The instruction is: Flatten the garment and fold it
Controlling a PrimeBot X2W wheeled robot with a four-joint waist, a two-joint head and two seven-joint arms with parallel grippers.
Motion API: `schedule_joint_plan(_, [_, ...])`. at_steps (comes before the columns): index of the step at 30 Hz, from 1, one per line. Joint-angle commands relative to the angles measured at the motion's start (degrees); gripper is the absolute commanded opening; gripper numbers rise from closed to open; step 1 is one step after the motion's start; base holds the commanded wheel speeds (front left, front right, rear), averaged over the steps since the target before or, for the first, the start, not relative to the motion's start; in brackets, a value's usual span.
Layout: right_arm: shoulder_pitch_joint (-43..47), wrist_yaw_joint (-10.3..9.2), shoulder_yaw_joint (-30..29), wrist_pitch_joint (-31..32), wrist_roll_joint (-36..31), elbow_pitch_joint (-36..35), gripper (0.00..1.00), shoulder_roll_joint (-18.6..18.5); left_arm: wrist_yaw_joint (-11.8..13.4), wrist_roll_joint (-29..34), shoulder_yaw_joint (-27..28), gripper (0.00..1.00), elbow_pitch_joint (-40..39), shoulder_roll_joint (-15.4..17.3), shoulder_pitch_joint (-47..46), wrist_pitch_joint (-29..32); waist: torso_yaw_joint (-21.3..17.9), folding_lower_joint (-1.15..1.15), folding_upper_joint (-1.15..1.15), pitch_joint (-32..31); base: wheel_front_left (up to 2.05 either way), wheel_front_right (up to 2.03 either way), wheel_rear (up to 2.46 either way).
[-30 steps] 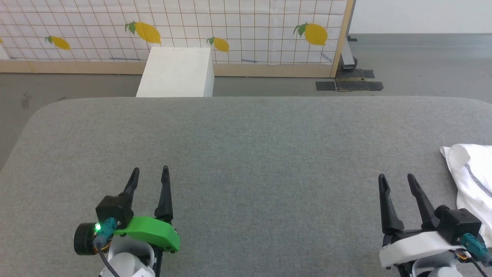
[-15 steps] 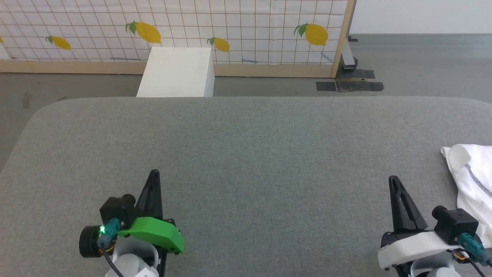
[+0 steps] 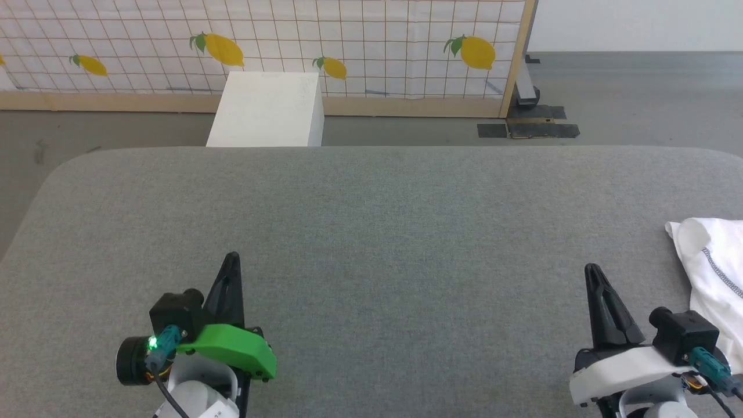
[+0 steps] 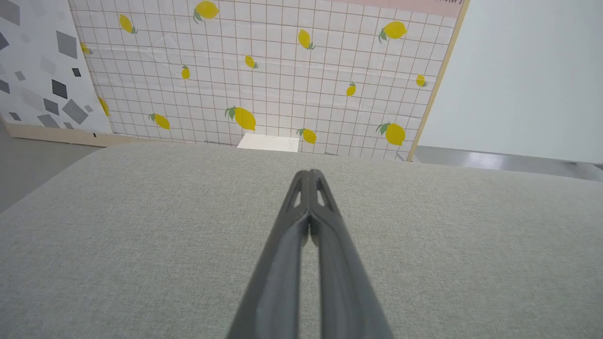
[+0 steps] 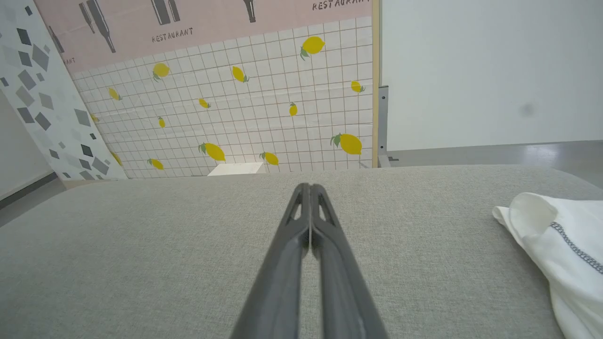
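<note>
The left gripper (image 3: 231, 258) is seen at about 7 o'clock of the head view, above the grey padded table (image 3: 371, 220). The tips of its two dark fingers are pressed together, and nothing is held between them. The right gripper (image 3: 591, 270) is found at about 5 o'clock; its jaws are closed in the same way and are also empty. Both pairs of fingers are pointed toward 12 o'clock.

The garment (image 3: 711, 267) is laid loosely folded on the table at about 4 o'clock, and it is cut off by the right edge of the view. It is near the right gripper, on its 3 o'clock side, but is not touched by it. A line of dark and white stitching is seen on the white cloth.

Beyond the far edge of the table, at about 11 o'clock, a white box (image 3: 267, 110) is placed on the floor before a panel (image 3: 377, 35) printed with lemons.
</note>
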Motion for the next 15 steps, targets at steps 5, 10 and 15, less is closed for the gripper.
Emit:
schedule_joint_plan(5, [0.0,-0.02,0.2,1.0,-1.0,-0.8,0.00,0.0,0.2,1.4,0.5,0.00,-1.0,-0.2,1.2,0.9,0.0,0.00,0.00,0.0,0.00,0.00,0.00])
schedule_joint_plan(10, [0.0,-0.02,0.3,1.5,-1.5,-1.2,0.00,0.0,0.2,1.9,0.6,0.00,-1.7,-0.2,1.5,1.5,-0.1,0.00,0.00,0.0,0.00,0.00,0.00])
schedule_joint_plan(15, [0.0,-0.02,0.3,2.1,-1.9,-1.6,0.00,0.0,0.2,2.4,0.8,0.00,-2.3,-0.3,1.7,2.0,-0.1,0.00,0.00,-0.1,0.00,0.00,0.00])
